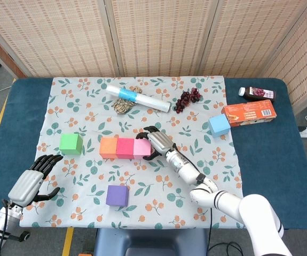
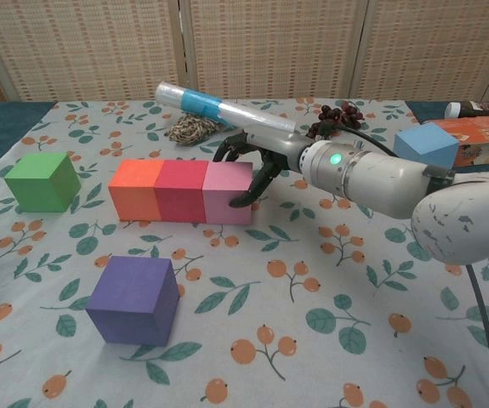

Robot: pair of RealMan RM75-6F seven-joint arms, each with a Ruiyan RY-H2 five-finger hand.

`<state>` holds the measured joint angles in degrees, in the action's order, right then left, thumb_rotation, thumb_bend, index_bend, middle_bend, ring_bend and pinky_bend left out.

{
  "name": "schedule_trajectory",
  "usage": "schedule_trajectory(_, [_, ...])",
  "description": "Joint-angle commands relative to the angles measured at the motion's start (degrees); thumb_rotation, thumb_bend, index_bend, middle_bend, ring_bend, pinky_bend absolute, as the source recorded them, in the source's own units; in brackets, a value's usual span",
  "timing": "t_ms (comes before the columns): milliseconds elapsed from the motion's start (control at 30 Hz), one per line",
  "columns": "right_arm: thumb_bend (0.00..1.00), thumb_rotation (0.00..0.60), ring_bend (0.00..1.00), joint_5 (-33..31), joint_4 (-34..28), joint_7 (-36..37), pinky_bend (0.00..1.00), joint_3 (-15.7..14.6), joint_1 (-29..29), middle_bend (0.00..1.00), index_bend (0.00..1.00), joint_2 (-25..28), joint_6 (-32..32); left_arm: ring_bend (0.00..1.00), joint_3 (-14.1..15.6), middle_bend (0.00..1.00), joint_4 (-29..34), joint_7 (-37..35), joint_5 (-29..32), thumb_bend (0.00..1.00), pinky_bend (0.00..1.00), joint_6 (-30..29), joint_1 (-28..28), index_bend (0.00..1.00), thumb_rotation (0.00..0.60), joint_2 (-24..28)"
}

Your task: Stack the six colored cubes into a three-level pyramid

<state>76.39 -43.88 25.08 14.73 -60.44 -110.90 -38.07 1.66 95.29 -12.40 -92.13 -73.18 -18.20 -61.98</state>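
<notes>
An orange cube (image 1: 108, 148) (image 2: 138, 189), a red cube (image 1: 125, 147) (image 2: 182, 189) and a pink cube (image 1: 141, 146) (image 2: 227, 191) stand in a touching row mid-table. My right hand (image 1: 158, 143) (image 2: 257, 161) grips the pink cube's right end, fingers behind it and thumb on its front face. A green cube (image 1: 70, 143) (image 2: 42, 180) stands apart to the left. Near the front edge sits a purple cube (image 1: 117, 195) (image 2: 133, 297). The blue cube (image 1: 219, 125) (image 2: 427, 143) lies far right. My left hand (image 1: 33, 178) hovers open at the front left corner.
At the back lie a clear roll with a blue band (image 1: 138, 98), a seed bundle (image 1: 124, 105) and dark grapes (image 1: 188, 98). An orange box (image 1: 249, 113) and a dark bottle (image 1: 256, 93) sit just behind the blue cube.
</notes>
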Motion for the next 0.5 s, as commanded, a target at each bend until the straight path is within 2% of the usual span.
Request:
schedule_trajectory(33, [0.11,0.600,0.08,0.0,0.1,0.0,0.00,0.0,0.0,0.31,0.37,0.0,0.0,0.00,0.0,0.05,0.0,0.0,0.0,0.33,0.04,0.0,0.0,0.00,0.600,0.0])
schedule_trajectory(500, [0.10,0.600,0.08,-0.1,1.1,0.0,0.00,0.1,-0.3,0.31,0.36,-0.6,0.1,0.00,0.2,0.05,-0.1,-0.3,-0.1,0.33,0.04,0.2,-0.1,0.00,0.600,-0.1])
